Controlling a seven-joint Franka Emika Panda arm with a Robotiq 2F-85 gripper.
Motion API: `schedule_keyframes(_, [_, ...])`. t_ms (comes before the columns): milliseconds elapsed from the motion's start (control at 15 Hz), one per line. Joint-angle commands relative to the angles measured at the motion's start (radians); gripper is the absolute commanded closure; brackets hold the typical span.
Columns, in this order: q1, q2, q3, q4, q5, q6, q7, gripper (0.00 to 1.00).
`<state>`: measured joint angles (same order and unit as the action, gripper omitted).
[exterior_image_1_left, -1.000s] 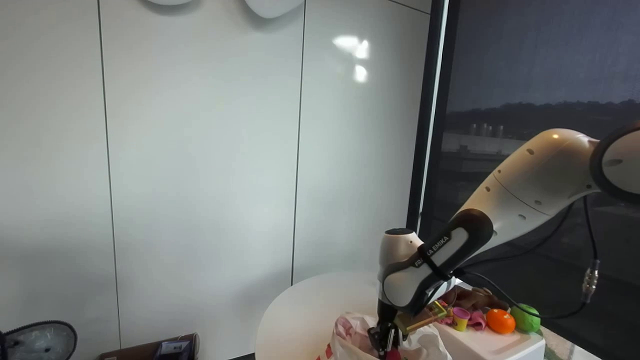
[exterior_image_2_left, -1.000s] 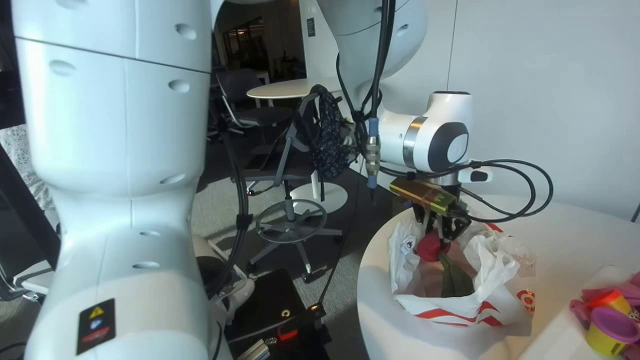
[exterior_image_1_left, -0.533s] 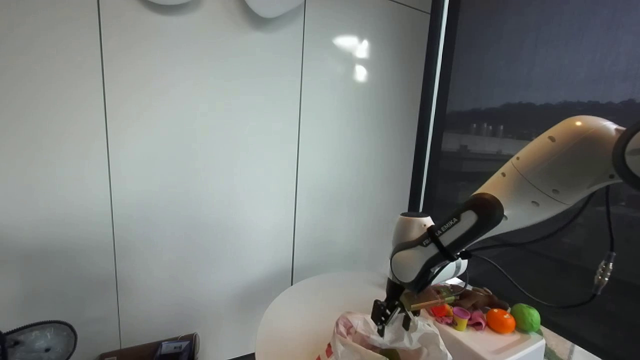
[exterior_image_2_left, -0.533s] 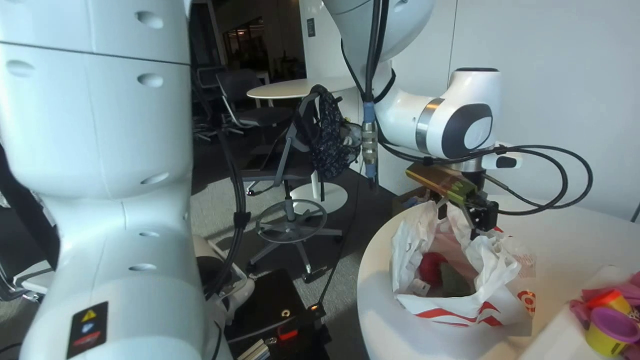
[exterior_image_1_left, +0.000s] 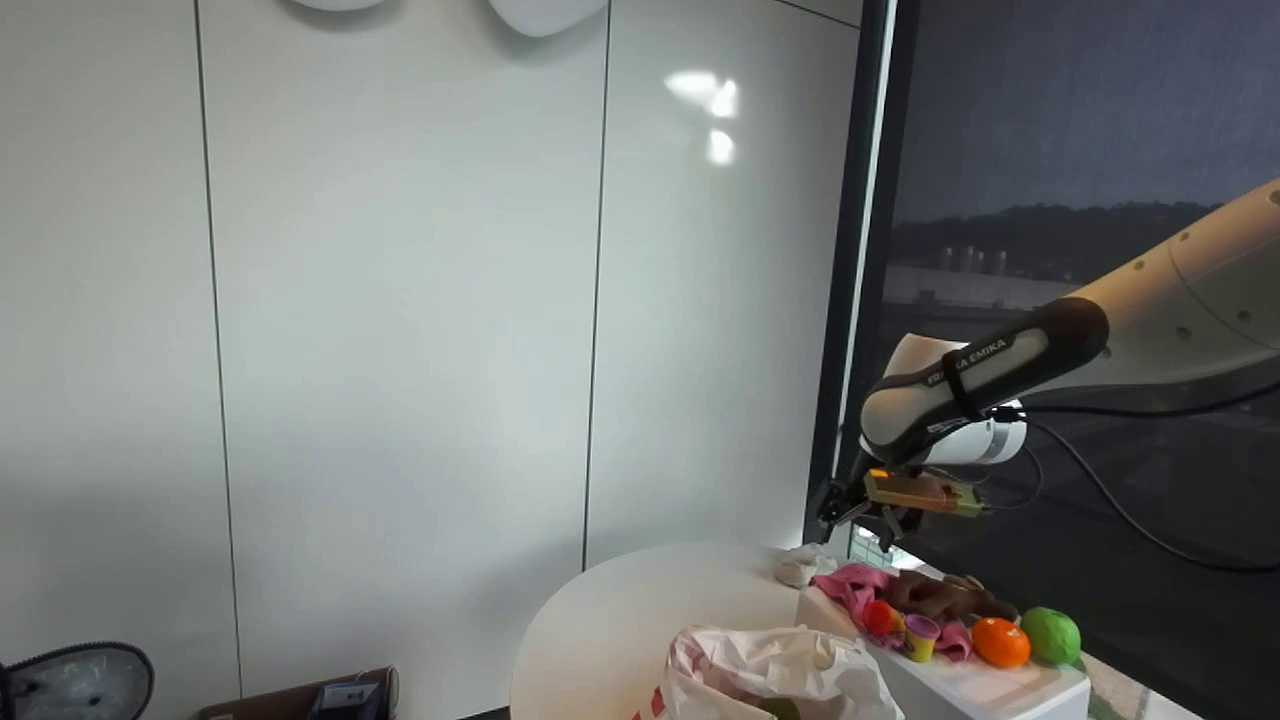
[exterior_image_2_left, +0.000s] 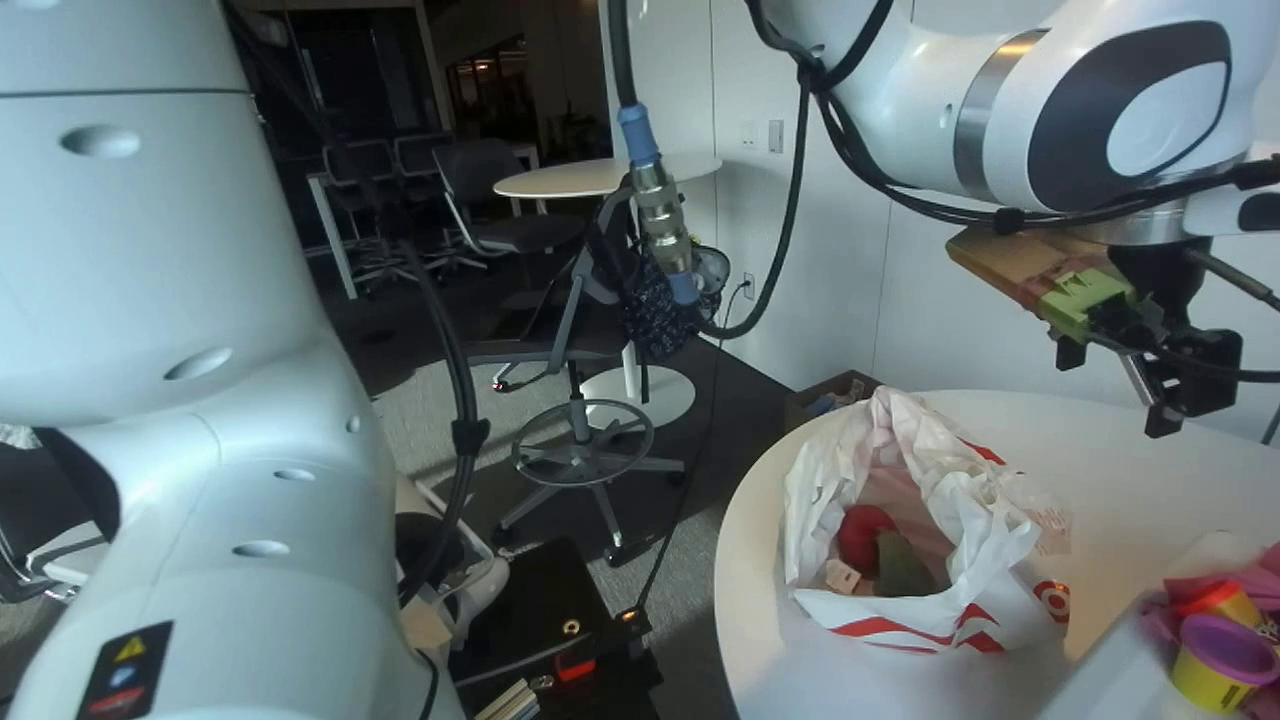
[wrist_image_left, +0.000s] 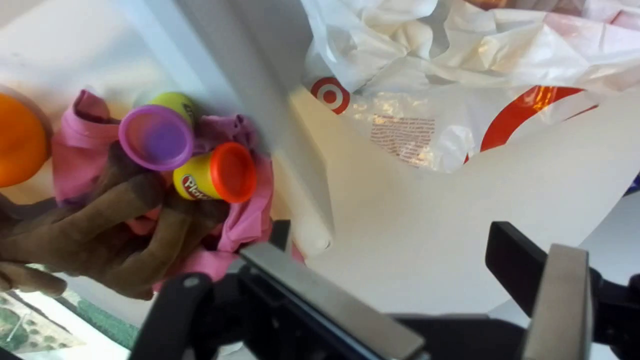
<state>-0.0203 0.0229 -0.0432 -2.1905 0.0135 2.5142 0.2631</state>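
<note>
A: How is the claw (wrist_image_left: 392, 245) standing?

B: Its fingers (wrist_image_left: 330, 297) are standing wide apart, and nothing is sitting between them.

A: What is lying nearest?

B: The red-lidded tub (wrist_image_left: 215, 172) and the pink cloth (wrist_image_left: 250, 220), both resting on the white box (exterior_image_1_left: 985, 690). In the wrist view the tub is lying at about ten o'clock from the gap, and the cloth is bunching closer in, near nine.

A: Is the claw touching either?

B: No, it is hanging clear above them; in an exterior view the tub is showing below it, between five and six.

A: Which way is the tub pointing?

B: It is lying tipped over, its long axis running roughly nine to three in the wrist view, much the same line as the claw's opening. Its lid (wrist_image_left: 237, 172) is facing three, and the claw's nine o'clock finger is standing nearer to it.

A: What is crowding it?

B: The purple-lidded tub (wrist_image_left: 165, 130) is standing just beside it at ten, a brown soft-looking thing (wrist_image_left: 117, 205) is spreading toward eight, and the orange fruit (wrist_image_left: 20, 142) is sitting farther out at nine. The white bag (wrist_image_left: 480, 55) is standing apart, at one o'clock from the claw.
</note>
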Motion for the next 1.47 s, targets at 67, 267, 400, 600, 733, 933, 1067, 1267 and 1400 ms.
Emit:
schedule_keyframes(67, [-0.037, 0.098, -0.051, 0.124, -0.160, 0.022, 0.261, 0.00])
schedule_keyframes(267, [-0.030, 0.196, -0.104, 0.223, -0.269, -0.020, 0.455, 0.00])
schedule_keyframes(400, [-0.018, 0.262, -0.141, 0.287, -0.304, -0.059, 0.561, 0.00])
schedule_keyframes(600, [-0.011, 0.355, -0.185, 0.381, -0.298, -0.139, 0.677, 0.00])
schedule_keyframes(733, [-0.013, 0.408, -0.206, 0.433, -0.278, -0.202, 0.741, 0.00])
schedule_keyframes(933, [-0.032, 0.474, -0.216, 0.486, -0.228, -0.300, 0.816, 0.00])
schedule_keyframes(1067, [-0.051, 0.508, -0.211, 0.502, -0.185, -0.338, 0.832, 0.00])
schedule_keyframes(1267, [-0.067, 0.556, -0.215, 0.506, -0.151, -0.312, 0.850, 0.00])
schedule_keyframes(1400, [-0.077, 0.583, -0.218, 0.502, -0.145, -0.276, 0.845, 0.00])
